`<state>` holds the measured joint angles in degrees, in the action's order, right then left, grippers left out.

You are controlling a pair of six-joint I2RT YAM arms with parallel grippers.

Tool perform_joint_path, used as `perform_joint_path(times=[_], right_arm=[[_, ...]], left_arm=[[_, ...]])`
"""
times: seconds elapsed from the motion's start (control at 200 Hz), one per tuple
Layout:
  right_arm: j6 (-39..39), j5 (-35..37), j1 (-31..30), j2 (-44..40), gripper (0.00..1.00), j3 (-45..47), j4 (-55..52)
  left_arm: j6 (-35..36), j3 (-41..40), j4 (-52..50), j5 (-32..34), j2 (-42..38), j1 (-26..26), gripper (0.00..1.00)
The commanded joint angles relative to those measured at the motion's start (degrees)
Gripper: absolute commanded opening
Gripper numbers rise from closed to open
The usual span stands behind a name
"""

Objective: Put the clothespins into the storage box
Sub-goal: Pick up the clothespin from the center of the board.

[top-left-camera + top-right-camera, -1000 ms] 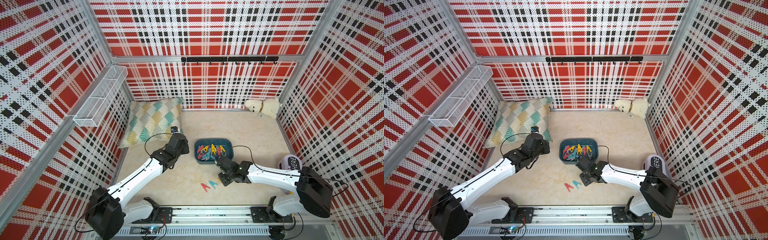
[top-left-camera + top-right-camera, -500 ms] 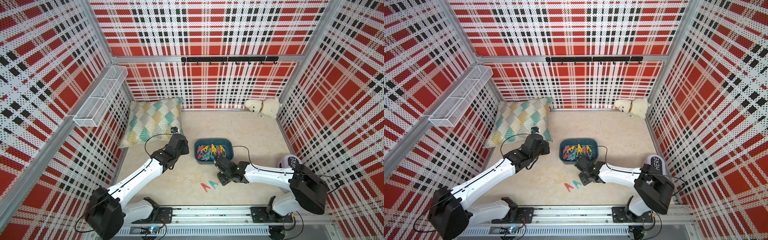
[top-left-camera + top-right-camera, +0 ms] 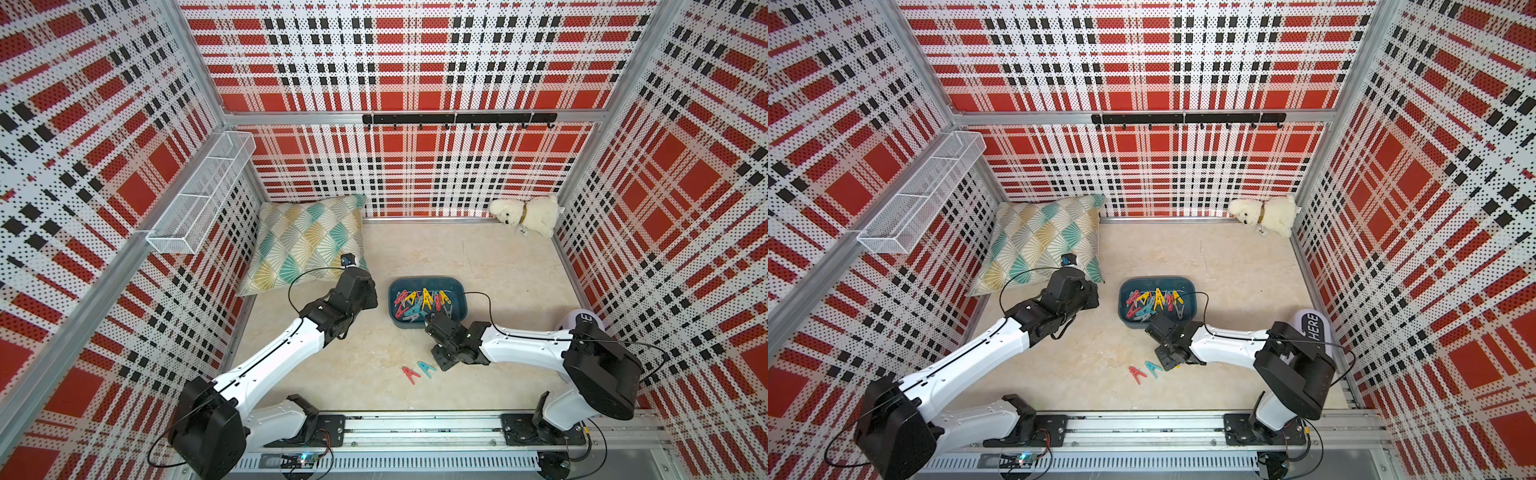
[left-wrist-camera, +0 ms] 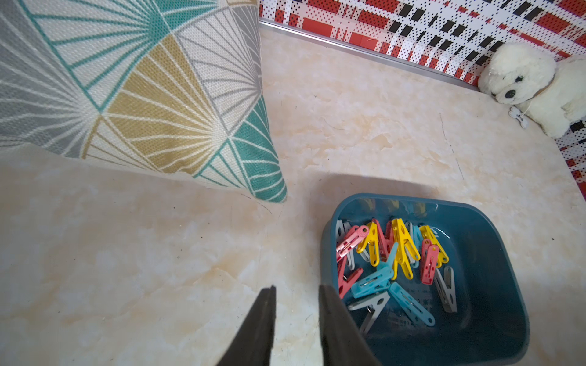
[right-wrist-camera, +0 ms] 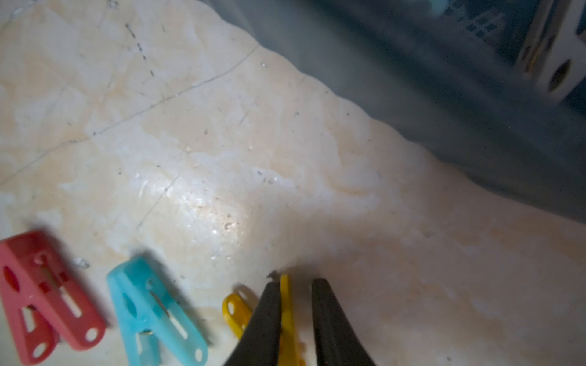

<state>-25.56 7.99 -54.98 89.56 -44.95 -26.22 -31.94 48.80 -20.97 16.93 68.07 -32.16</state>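
Your right claw [image 5: 295, 282] has come almost straight down to the tabletop [image 5: 222, 158] beside the storage box, its jaws narrowing on the way; your left arm has not budged. Most of the job looks done. The heaped clothespins [image 4: 393, 253] lie inside the box, which sits just beyond the right claw and close beside the left claw [image 4: 297, 287], whose jaws stand apart on nothing. As far as these views show, three pegs are left outside. A red clothespin [image 5: 47, 285] and a teal clothespin [image 5: 152, 310] lie flat just beside the right claw, and a yellow clothespin [image 5: 284, 304] stands between its jaws. Those jaws are narrowly apart: one touches the yellow leg and a sliver of gap shows at the other, so I judge it not yet clamped. For writing, you can read "HERE" on the white rounded object [image 3: 1310, 328] well behind the right claw, by that arm's shoulder. Faint print on the box floor is too small to read.
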Motion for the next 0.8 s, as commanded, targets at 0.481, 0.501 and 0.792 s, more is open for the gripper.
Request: perform_joint_path(times=[0.481, 0.501, 0.792], right_arm=[[-0.6, 2.4, -0.2, -7.7, 0.10, -1.5, -4.9], [-0.6, 2.2, -0.2, -8.3, 0.10, -1.8, -5.4], [3.6, 1.2, 3.9, -13.7, 0.10, -12.7, -3.4]], left_arm=[[-0.1, -0.3, 0.8, 0.2, -1.2, 0.6, 0.30], [-0.1, -0.3, 0.8, 0.2, -1.3, 0.6, 0.30], [-0.2, -0.6, 1.1, 0.0, -1.5, 0.6, 0.30]])
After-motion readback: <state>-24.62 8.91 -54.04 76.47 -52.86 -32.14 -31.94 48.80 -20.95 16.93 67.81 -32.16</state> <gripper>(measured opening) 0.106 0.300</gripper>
